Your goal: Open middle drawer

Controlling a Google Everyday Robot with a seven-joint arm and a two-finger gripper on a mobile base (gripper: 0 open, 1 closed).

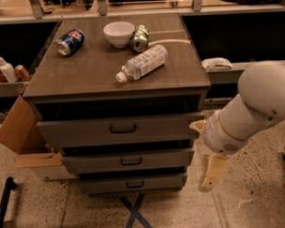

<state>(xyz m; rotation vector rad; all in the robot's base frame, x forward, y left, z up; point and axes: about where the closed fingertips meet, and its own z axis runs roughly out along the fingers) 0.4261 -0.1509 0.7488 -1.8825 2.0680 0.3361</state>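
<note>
subject cabinet: a grey-brown wooden cabinet (108,79) of three drawers, standing on speckled flooring.

the wide, shallow grey-brown middle drawer (88,163), second in the stack, sat between the taller top drawer (77,132) and the narrower lowest drawer (149,183). none of its interior was on show, so it appeared closed. its small black bar handle (131,161) was at the centre of the front, with nothing touching it.

the cream-coloured gripper (211,175) hung off the cabinet's right front corner, pointing down at about the level of the two lower drawers and well apart from the handle. it was fully open (only part of it was visible below the white arm (254,102)).

on the cabinet top: a blue soda can (69,42) on its side, a white bowl (119,33), a green can (140,38) just beside the bowl, and a clear plastic bottle (141,63) lying flat.
</note>
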